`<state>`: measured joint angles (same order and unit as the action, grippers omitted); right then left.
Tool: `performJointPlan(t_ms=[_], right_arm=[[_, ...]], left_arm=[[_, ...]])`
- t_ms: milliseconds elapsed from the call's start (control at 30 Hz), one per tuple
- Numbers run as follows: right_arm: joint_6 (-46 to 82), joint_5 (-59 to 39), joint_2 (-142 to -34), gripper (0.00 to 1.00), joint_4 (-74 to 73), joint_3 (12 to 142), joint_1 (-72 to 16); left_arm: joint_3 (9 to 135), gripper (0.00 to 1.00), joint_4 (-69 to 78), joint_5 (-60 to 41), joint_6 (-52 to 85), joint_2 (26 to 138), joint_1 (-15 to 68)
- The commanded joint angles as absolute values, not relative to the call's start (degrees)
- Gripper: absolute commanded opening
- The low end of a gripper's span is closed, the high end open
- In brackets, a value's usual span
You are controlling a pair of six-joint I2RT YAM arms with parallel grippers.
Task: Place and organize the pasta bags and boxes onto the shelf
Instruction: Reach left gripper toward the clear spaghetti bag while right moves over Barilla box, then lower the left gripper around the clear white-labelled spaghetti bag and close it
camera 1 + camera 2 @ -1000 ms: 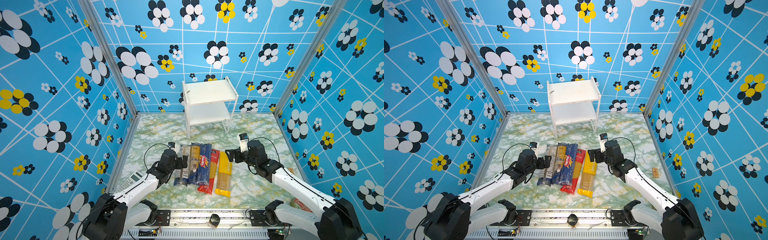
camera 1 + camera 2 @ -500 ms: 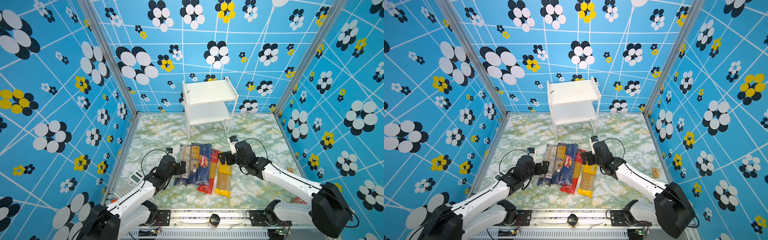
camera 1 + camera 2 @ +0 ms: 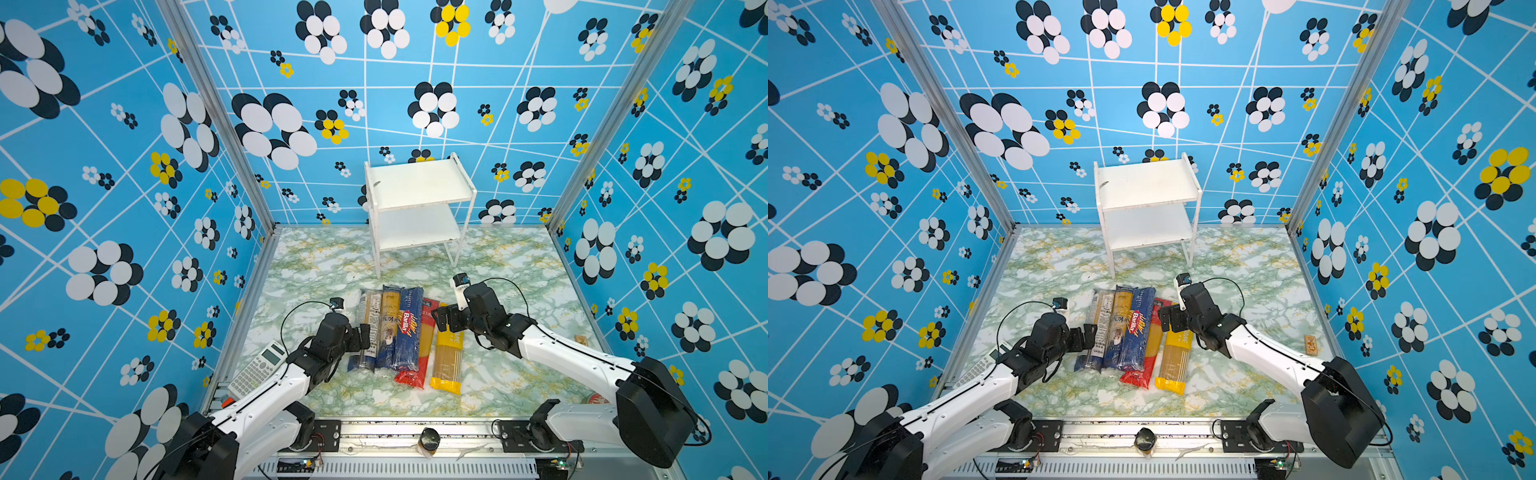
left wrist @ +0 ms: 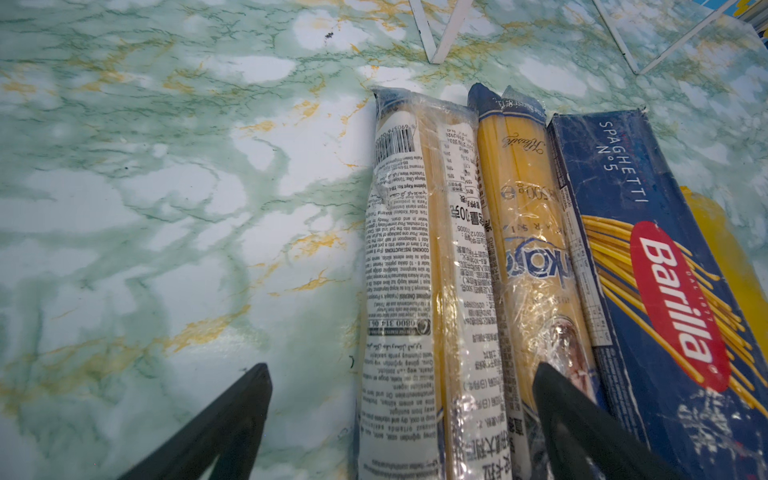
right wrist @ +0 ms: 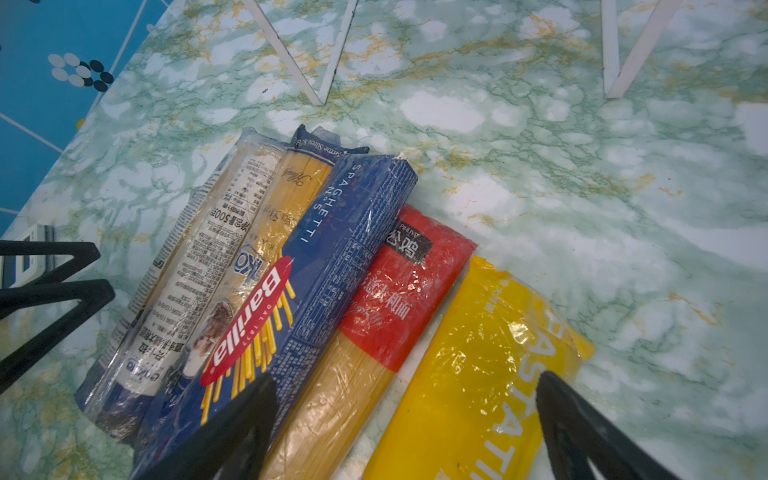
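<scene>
Pasta packs [image 3: 405, 332] lay side by side in front of the empty shelf [image 3: 419, 183], and the left gripper [image 3: 360, 335] and right gripper [image 3: 441, 321] hung wide open over the outer packs, holding nothing, likely so each could grab one.

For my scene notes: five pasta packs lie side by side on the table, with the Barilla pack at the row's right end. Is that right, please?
Not quite: the Barilla pack lies in the middle of the row; the yellow-ended bag is at the right end, as both top views show. The rest stands.
</scene>
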<state>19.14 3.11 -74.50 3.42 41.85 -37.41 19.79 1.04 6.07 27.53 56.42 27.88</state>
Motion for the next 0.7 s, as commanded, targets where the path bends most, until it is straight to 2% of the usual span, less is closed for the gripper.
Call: performJointPlan(t_ms=[0,400,667], right_arm=[[19.52,4.11,-75.3,0.99,2.6,43.47,-38.36],[19.08,4.08,-77.12,0.99,2.24,44.24,-39.9],[18.73,4.08,-78.18,0.99,2.02,44.3,-40.45]], left_arm=[[19.68,0.99,-1.01,6.68,29.05,56.78,28.21],[22.74,0.99,-9.87,7.13,34.02,56.3,28.3],[21.81,0.99,-9.86,6.77,36.06,56.01,31.03]])
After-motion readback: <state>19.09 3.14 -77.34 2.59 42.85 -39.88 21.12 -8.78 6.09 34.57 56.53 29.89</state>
